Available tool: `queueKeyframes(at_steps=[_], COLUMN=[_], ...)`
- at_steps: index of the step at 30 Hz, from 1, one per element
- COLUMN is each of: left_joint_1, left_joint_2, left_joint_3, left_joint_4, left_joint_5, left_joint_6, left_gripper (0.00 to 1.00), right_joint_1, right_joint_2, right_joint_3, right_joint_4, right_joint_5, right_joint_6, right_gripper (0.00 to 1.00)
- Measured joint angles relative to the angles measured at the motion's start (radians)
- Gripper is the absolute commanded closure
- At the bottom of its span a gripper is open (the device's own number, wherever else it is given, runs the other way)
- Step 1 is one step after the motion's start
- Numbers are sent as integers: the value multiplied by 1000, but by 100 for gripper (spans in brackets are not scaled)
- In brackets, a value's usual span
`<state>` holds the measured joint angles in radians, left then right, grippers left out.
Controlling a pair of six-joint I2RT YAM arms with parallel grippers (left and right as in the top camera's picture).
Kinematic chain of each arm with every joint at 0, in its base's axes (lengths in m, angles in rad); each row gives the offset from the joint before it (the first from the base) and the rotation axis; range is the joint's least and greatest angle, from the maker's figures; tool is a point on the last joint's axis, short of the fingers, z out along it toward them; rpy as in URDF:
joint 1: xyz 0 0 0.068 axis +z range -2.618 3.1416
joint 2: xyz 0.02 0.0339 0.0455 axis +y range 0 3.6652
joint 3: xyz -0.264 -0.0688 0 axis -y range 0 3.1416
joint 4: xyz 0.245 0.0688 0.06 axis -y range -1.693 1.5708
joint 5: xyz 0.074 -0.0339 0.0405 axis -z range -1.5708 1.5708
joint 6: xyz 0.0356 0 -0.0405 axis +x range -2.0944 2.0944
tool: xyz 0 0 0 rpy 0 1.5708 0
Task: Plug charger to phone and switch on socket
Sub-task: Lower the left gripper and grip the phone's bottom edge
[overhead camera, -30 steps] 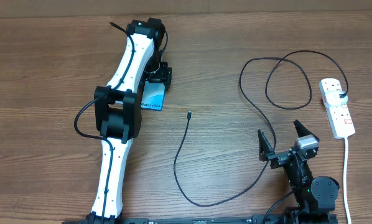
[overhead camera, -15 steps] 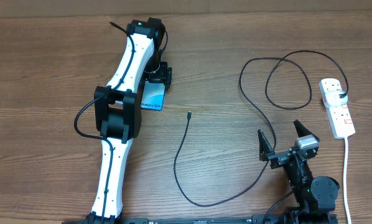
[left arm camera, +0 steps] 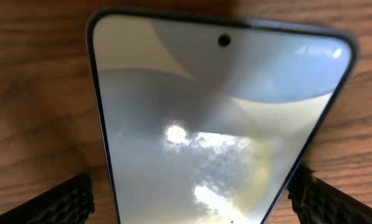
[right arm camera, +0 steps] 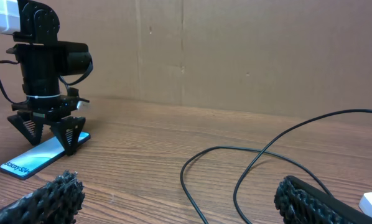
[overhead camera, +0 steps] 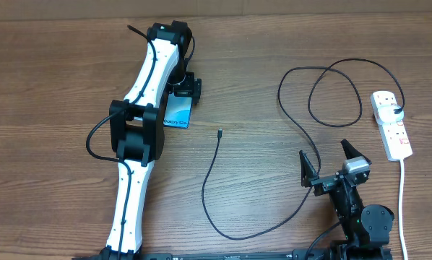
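The phone (overhead camera: 178, 114) lies flat on the wooden table with its light-blue screen up; it fills the left wrist view (left arm camera: 223, 124). My left gripper (overhead camera: 181, 88) is open, its two fingers (left arm camera: 192, 179) straddling the phone's far end, as the right wrist view (right arm camera: 49, 142) also shows. The charger, a thin black cable (overhead camera: 214, 173), has its plug tip (overhead camera: 220, 132) loose on the table right of the phone. Its white plug (overhead camera: 396, 110) sits in the socket, a white power strip (overhead camera: 393, 130), at the right. My right gripper (overhead camera: 328, 160) is open and empty near the front.
The black cable makes wide loops (overhead camera: 331, 94) between the right gripper and the power strip and crosses the right wrist view (right arm camera: 236, 155). The strip's white cord (overhead camera: 402, 195) runs to the front edge. A cardboard wall (right arm camera: 236, 50) stands behind the table.
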<state>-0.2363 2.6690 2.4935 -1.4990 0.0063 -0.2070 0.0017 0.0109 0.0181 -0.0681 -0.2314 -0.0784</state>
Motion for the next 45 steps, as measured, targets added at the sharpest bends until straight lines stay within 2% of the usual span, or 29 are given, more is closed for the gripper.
queueKeyframes(at_steps=[3,6,22,25,26,27,45], left_joint_1=[0,0,0,0,0,0,4], left_joint_2=[0,0,0,0,0,0,-11], left_joint_3=[0,0,0,-5,-6,-7,-15], left_joint_4=[10,10,-13,-12,-11,-12,-16], left_joint_5=[2,5,3,4,4,4,24], left_joint_6=[0,0,0,0,-1,0,0], left_gripper=[16,18,21,28,36,38,39], right_joint_1=[0,0,0,0,0,0,0], right_joint_2=[0,0,0,0,0,0,0], right_joint_3=[0,0,0,0,0,0,0], right_joint_4=[0,0,0,0,0,0,0], right_joint_5=[0,0,0,0,0,0,0], right_joint_6=[0,0,0,0,0,0,0], right_gripper=[0,0,0,0,0,0,0])
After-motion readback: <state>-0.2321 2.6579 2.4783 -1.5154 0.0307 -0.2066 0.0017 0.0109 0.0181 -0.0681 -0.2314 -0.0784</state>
